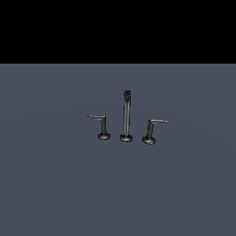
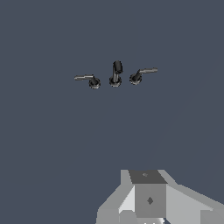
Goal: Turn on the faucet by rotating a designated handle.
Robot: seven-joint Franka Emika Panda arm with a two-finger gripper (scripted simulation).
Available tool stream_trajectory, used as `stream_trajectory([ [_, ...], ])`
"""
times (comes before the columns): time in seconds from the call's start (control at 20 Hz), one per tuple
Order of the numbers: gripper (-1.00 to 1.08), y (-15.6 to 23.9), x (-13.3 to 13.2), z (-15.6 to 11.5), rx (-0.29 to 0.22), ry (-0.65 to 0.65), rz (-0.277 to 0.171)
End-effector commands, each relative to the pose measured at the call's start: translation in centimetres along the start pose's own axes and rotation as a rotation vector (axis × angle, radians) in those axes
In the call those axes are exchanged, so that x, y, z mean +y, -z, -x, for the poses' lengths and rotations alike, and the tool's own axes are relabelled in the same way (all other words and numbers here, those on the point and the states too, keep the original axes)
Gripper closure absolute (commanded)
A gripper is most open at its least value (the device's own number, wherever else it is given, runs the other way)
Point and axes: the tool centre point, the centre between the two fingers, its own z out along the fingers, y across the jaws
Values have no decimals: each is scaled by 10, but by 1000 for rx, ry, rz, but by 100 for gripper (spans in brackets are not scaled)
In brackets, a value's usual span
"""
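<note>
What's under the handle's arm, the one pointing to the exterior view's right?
Only bare grey floor lies under the handle arm. Its stem ends in a round base; whatever sits beneath that base is covered.

No arm appeared in the exterior view. In the wrist view only the pale grey body of the tool (image 2: 148, 199) showed at the frame's edge: a boxy, faceted housing with a darker square face bearing a small diamond mark. Its fingers lay out of frame, so whether they were spread or closed could not be told. Nothing was touching it.
</note>
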Motion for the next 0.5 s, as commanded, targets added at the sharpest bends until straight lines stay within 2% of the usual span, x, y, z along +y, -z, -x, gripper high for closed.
stream_trajectory([
  [0.0,108,-17,-4,-13,-1,-69,0],
  [0.45,108,-78,-9,-63,-6,-322,2],
])
